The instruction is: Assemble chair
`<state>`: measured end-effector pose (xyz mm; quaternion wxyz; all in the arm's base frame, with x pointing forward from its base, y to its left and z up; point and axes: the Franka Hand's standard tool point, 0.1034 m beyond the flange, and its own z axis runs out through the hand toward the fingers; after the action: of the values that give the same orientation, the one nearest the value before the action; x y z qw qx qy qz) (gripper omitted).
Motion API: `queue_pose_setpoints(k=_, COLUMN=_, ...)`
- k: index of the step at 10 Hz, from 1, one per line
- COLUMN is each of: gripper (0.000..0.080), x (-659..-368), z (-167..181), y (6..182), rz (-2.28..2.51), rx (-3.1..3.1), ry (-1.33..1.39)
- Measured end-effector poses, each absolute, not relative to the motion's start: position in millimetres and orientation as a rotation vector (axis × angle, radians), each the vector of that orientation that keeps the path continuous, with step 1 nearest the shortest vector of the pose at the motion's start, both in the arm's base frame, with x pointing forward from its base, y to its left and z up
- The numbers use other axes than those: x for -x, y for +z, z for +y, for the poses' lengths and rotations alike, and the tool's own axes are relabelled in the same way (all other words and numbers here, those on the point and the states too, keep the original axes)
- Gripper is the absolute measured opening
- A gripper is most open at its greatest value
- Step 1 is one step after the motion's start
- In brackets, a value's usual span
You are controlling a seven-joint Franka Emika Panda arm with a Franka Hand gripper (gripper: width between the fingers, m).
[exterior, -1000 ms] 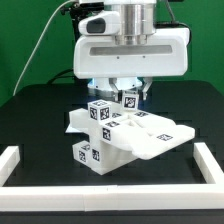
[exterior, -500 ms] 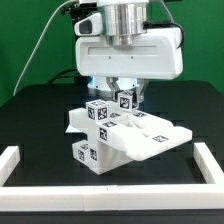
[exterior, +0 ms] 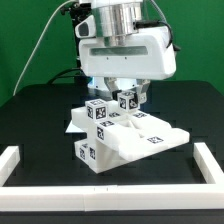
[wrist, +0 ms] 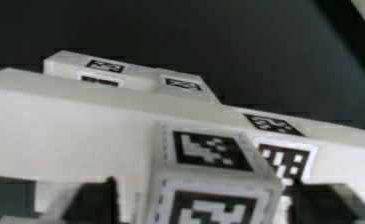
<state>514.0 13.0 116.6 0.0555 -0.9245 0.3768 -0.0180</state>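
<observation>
- Chair [exterior: 120, 140] sat mid-frame on black table [exterior: 30, 120], partly built, tagged blocks on top.
- Gripper [exterior: 126, 93] hung above the chair; grip state unclear.
- White rail [exterior: 20, 160] lay at lower left.

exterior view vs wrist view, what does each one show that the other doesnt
Only the exterior view shows the robot arm, the white border rail and the whole black table around the chair. Only the wrist view gives a blurry close-up of a tagged block with dark shapes at the frame's lower corners. Both show the white chair parts with their black-and-white tags. Neither makes the pincer's grip state clear.
</observation>
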Motion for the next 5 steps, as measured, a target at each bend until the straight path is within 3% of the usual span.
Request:
queue_pose_setpoints(k=1, gripper=0.0551, x=-512.9, z=9.7, y=115.8, rz=0.826, rx=2.924, ry=-0.070)
queue_pose_setpoints(k=2, gripper=0.0628, x=-511.9, z=7.7, y=115.4, rz=0.531, rx=2.998, ry=-0.078)
queue_pose_setpoints(k=3, gripper=0.0643, x=-509.5, z=10.3, y=114.1, rz=0.277, rx=3.035, ry=-0.084)
queue_pose_setpoints(k=5, gripper=0.0649, x=-506.9, z=10.4, y=112.7, rz=0.115, rx=3.050, ry=-0.091)
